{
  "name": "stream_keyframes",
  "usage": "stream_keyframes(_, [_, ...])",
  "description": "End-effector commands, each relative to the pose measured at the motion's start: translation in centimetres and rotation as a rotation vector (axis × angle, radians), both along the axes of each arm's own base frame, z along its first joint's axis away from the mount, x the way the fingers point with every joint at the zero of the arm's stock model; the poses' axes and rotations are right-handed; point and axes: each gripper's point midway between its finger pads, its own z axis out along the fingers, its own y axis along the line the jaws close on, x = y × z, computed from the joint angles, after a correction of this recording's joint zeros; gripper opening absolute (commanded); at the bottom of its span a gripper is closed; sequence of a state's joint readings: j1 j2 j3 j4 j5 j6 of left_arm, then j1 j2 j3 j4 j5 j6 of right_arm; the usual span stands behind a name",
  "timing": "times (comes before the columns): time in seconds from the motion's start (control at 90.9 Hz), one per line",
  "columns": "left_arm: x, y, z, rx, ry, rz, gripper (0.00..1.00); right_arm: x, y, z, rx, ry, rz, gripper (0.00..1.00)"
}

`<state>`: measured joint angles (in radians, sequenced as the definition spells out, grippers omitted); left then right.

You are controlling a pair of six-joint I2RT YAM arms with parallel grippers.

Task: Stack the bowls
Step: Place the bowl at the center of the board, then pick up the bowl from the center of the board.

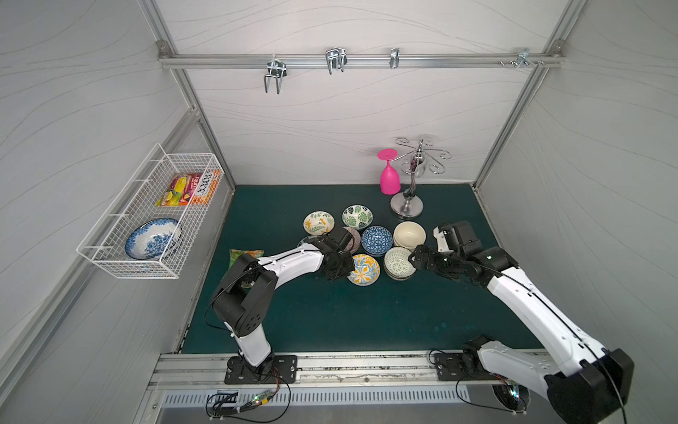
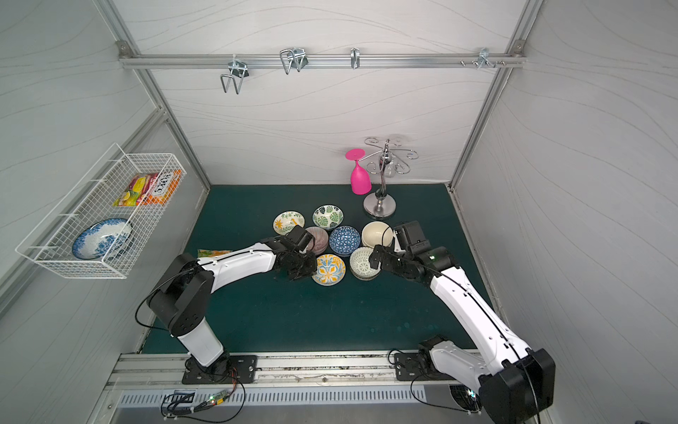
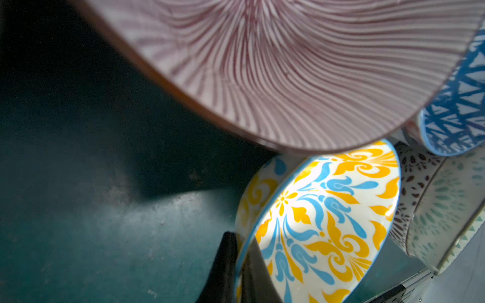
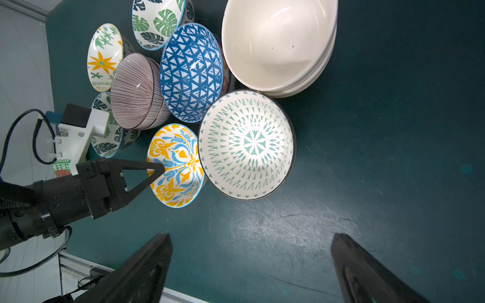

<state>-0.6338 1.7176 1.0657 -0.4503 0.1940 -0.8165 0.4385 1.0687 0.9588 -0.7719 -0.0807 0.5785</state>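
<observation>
My left gripper [image 3: 240, 240] is shut on the near rim of the yellow-and-blue floral bowl [image 1: 364, 270], which looks tilted in the right wrist view [image 4: 175, 165]. Beside it, a green lattice bowl [image 1: 399, 261] sits in a dark-patterned one [image 3: 412, 183]. Behind them stand the blue-patterned bowl [image 1: 377, 239], stacked cream bowls [image 1: 409, 235], stacked pink-striped bowls [image 4: 133, 90], a green-leaf bowl [image 1: 357, 216] and a yellow-flower bowl [image 1: 318, 222]. Another leaf bowl [image 4: 110, 141] lies partly under my left wrist. My right gripper [image 4: 252, 237] hangs open over bare mat by the lattice bowl.
A metal glass stand [image 1: 407, 205] with a pink goblet [image 1: 389, 178] stands at the back right. A wire basket [image 1: 110, 257] on the left wall holds a larger blue-and-white bowl [image 1: 152, 238] and snack packets [image 1: 183, 189]. Another packet [image 1: 245, 254] lies behind my left arm.
</observation>
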Motion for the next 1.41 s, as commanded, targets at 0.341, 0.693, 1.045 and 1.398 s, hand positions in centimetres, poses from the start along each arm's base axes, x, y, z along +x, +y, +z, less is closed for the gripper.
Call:
stream_keyframes(0.341, [0.8, -0.8, 3.4, -0.030, -0.082, -0.030, 0.47, -0.1, -0.6, 2.1, -0.009, -0.041, -0.008, 0.99])
stream_keyframes(0.693, [1.6, 4.4, 8.7, 0.059, -0.193, -0.011, 0.54, 0.4, -1.0, 3.4, 0.031, -0.102, -0.036, 0.99])
stream_keyframes(1.045, [9.3, 13.5, 11.1, 0.235, -0.220, 0.088, 0.62, 1.5, 0.3, 4.2, 0.068, -0.109, -0.009, 0.99])
stream_keyframes(1.398, [17.3, 15.4, 8.6, 0.262, -0.213, 0.129, 0.61, 2.3, 0.4, 3.9, 0.048, -0.081, -0.016, 0.99])
